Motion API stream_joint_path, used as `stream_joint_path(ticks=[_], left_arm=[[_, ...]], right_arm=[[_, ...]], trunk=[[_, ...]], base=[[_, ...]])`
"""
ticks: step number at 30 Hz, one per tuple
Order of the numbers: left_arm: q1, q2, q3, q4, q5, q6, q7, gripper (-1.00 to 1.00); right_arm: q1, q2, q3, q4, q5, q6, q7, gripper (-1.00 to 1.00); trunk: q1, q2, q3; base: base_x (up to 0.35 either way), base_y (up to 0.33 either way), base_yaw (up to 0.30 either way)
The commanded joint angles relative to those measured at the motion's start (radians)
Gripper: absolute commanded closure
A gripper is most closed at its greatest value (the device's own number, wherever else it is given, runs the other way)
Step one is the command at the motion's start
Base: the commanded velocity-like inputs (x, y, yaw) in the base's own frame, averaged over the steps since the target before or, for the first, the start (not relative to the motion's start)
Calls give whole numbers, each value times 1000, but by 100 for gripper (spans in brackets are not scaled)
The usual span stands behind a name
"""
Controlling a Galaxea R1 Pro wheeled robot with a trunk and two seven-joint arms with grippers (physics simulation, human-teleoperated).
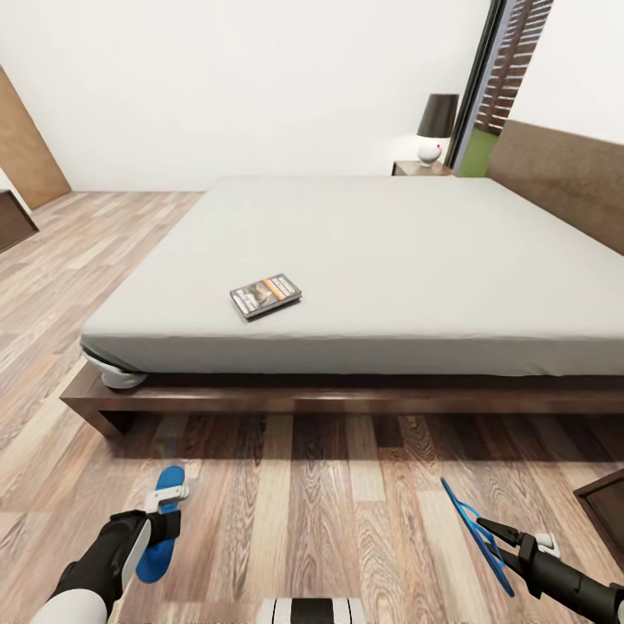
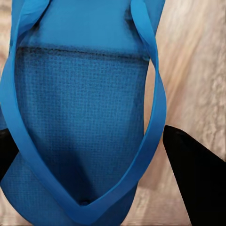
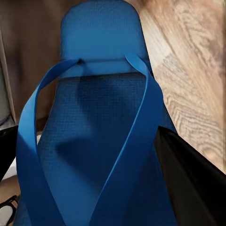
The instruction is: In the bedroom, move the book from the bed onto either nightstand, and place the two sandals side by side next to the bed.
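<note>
Now, each sandal (image 2: 80, 117) (image 3: 99, 141) between jaws, book (image 1: 265, 295) on bed (image 1: 390, 251)

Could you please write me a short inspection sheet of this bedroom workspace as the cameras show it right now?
Surface: wood-plank floor in front of the bed; bare grey mattress on a dark frame.
Job's things: book lies flat on the mattress near its front edge. Left sandal under the left gripper, low over the floor; contact with the floor unclear. Right sandal held tilted on edge above the floor.
Clutter: nothing seen.
Grippers: left gripper at its sandal, grip unclear; right gripper shut on its sandal.
Cables: nothing seen.
Surroundings: nightstand with lamp beyond the bed; window beside it; white walls.
</note>
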Motion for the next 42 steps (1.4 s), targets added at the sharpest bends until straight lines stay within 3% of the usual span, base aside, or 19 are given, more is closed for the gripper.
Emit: stream_joint_path(ticks=[1,34,42], left_arm=[[0,-1,4,-3,-10,10,-8,100],[0,-1,4,-4,-10,13,-10,100],[0,-1,5,-4,-10,12,-10,100]], right_arm=[[0,0,-2,0,-4,6,0,100],[0,0,-2,0,-4,7,0,100],[0,0,-2,0,-4,8,1,100]], trunk=[[0,-1,-5],[15,-8,-132],[15,-8,-132]], base=[[0,0,0],[0,0,0],[6,4,0]])
